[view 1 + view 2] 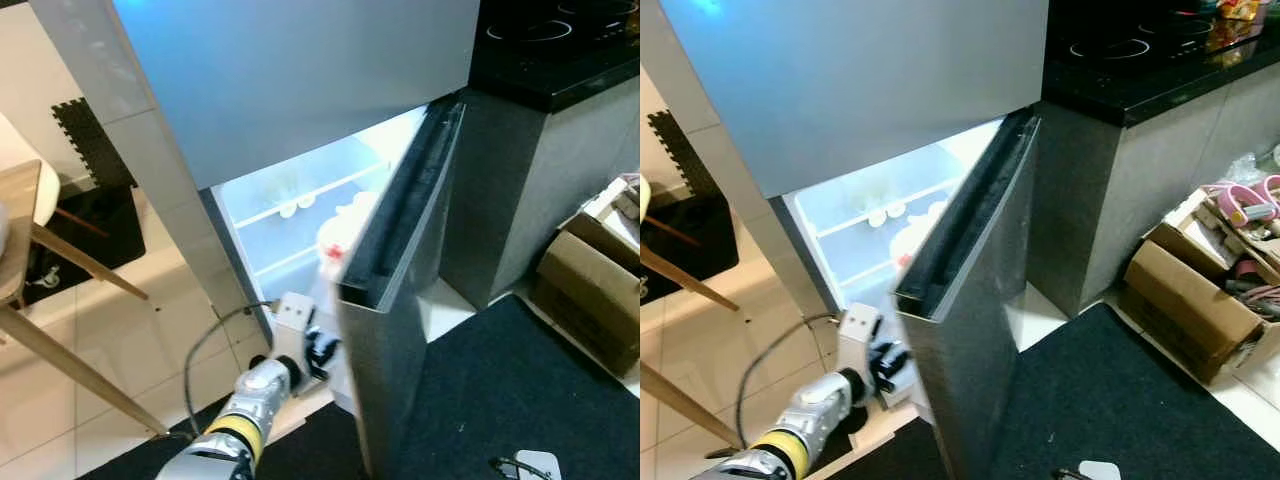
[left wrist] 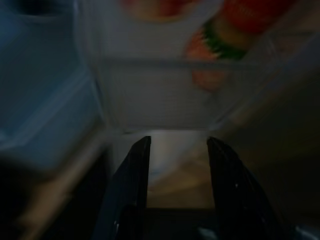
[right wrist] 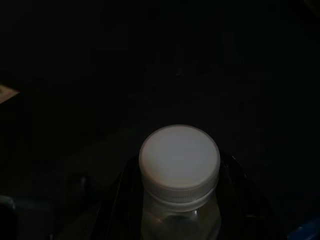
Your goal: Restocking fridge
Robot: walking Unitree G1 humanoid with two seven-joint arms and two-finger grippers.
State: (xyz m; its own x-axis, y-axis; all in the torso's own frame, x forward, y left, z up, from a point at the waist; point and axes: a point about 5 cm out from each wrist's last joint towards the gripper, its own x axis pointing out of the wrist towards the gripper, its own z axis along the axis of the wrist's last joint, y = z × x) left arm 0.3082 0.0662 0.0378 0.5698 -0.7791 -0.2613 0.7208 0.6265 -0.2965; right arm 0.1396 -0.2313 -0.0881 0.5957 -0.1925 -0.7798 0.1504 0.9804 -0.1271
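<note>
At the far left a wooden table (image 1: 20,240) stands on the pale tiled floor (image 1: 130,340), with a dark mat (image 1: 95,215) beyond it. Right of that, the fridge (image 1: 300,90) rises grey and tall, its lower door (image 1: 395,300) swung open toward the robot. The lit compartment (image 1: 300,225) shows white shelves with small pale things on them and something with a red mark (image 1: 333,250) low at the right, too washed out to name.

The left gripper (image 1: 320,352) reaches in at the foot of the opening, just beside the door's near edge, silver arm (image 1: 245,400) and cable trailing back. In its wrist view the two black fingers (image 2: 132,190) stand parted with nothing between them, facing a clear bin; in it, blurred, stands a bottle with a red and green label (image 2: 225,35).

The right gripper (image 3: 180,200) shows in its own dark wrist view, its fingers closed around the neck of a clear bottle (image 3: 180,220) with a white cap (image 3: 179,160).

Further right a black counter with a cooktop (image 1: 1140,50) adjoins the fridge, a dark rug (image 1: 1120,400) covers the near floor, and a cardboard box (image 1: 1190,300) of oddments sits far right.
</note>
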